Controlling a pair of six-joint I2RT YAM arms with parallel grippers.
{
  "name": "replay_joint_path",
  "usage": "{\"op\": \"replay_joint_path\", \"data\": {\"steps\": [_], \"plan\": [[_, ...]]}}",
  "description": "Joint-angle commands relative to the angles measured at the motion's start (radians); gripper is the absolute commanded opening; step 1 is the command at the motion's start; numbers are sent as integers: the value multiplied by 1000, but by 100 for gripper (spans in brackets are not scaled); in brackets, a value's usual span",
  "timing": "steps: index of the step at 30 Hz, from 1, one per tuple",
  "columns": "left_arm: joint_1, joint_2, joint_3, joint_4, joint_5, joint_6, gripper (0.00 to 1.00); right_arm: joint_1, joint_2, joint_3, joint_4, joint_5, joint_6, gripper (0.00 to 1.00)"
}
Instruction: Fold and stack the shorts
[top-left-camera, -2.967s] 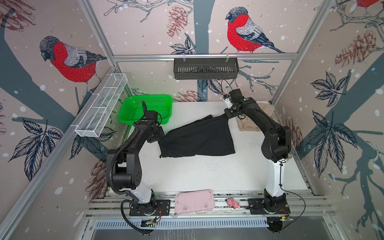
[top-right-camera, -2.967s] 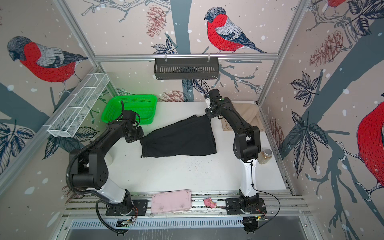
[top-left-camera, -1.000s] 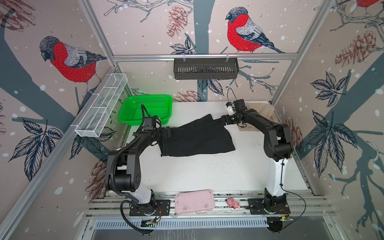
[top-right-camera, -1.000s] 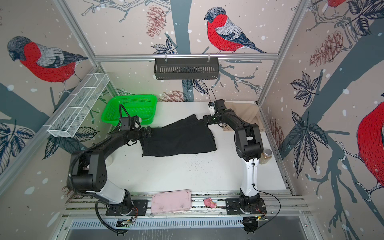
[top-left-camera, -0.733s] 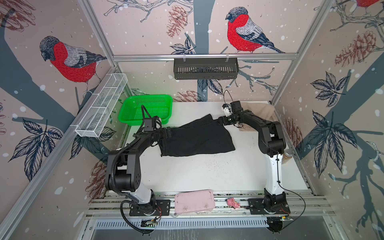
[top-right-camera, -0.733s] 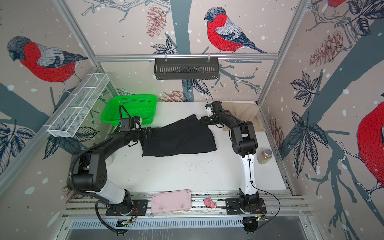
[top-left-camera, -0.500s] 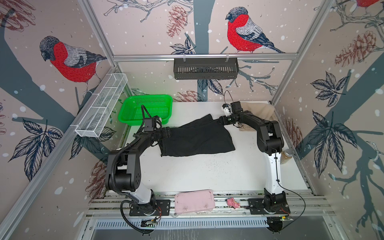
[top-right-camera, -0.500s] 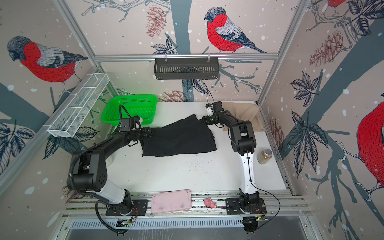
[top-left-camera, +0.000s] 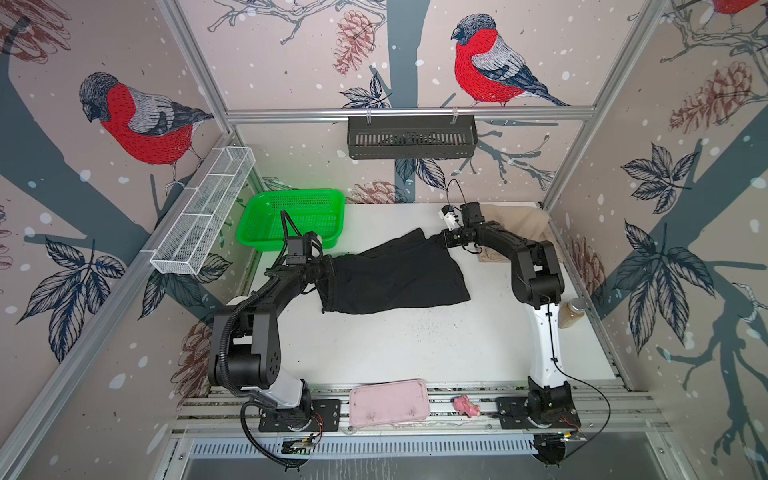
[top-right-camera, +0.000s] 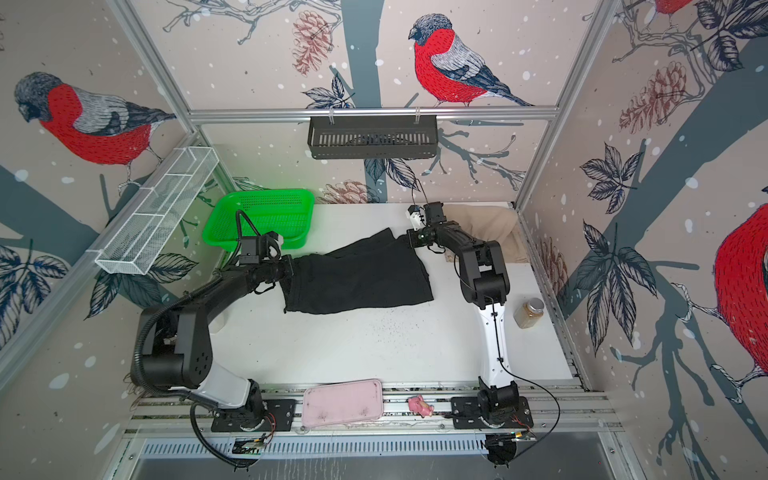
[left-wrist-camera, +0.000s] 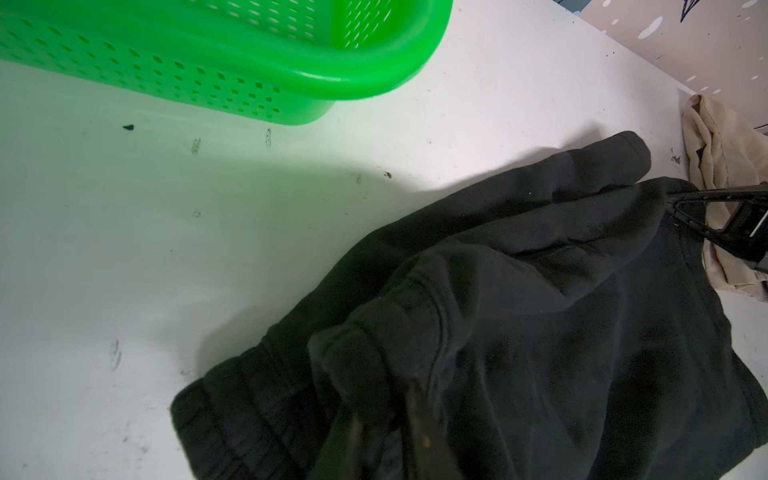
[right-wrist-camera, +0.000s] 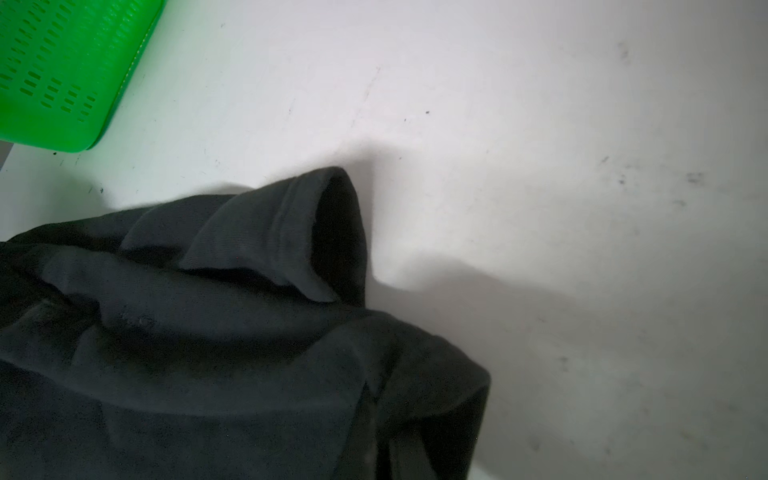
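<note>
Black shorts (top-left-camera: 395, 272): spread across the table's (top-left-camera: 415, 349) middle in both top views, centre of frame; waistband end at left, a leg corner up at upper right.
Left gripper (top-left-camera: 328, 269): jaws closed, pinching a bunched fold at the shorts' waistband end (left-wrist-camera: 365, 374).
Right gripper (top-left-camera: 442, 240): jaws closed on the shorts' upper right corner.
Beige shorts (top-left-camera: 515, 220): folded in the table's upper right corner, behind the right arm.
Basket (top-left-camera: 291, 218): green, upper left of the black pair.
Jar (top-right-camera: 528, 312): right table edge.
</note>
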Motion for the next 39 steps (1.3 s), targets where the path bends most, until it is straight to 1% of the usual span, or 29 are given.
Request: {"op": "replay_joint_path", "data": {"steps": [1,2,6,10,13,16,19,22,27,31,34,36,39], "plan": [[-1,-16,8,-5,-4,-3,1,13,-43,7,-14,42,-10,3],[-1,-19,12,-18,-7,-4,0,17,-56,7,-27,58,-17,3],[-1,-59,23,-95,-43,-26,0,44,-136,-27,-62,128,-32,2],[-2,-149,-29,-103,-45,-41,0,65,-247,-107,-53,192,-22,2],[-3,-191,-65,-84,-95,-53,0,66,-286,-145,-44,210,-7,1],[-2,-201,-43,-110,-95,-57,0,71,-308,-153,-55,214,-7,1],[-3,-216,-9,-181,-132,-87,0,82,-339,-160,-64,224,-10,1],[-3,-243,21,-284,-182,-126,0,100,-378,-158,-89,263,-14,1],[-3,-333,-6,-374,-132,-189,0,131,-427,-124,-159,309,-26,1],[-2,-424,-63,-415,-148,-221,0,155,-436,-82,-199,354,-37,1],[-3,-462,-128,-386,-183,-229,0,157,-413,-67,-177,350,-43,1],[1,-461,-162,-340,-201,-230,0,154,-372,-39,-162,341,-45,1],[8,-416,-146,-310,-232,-219,0,150,-273,76,-205,325,-48,1]]}}
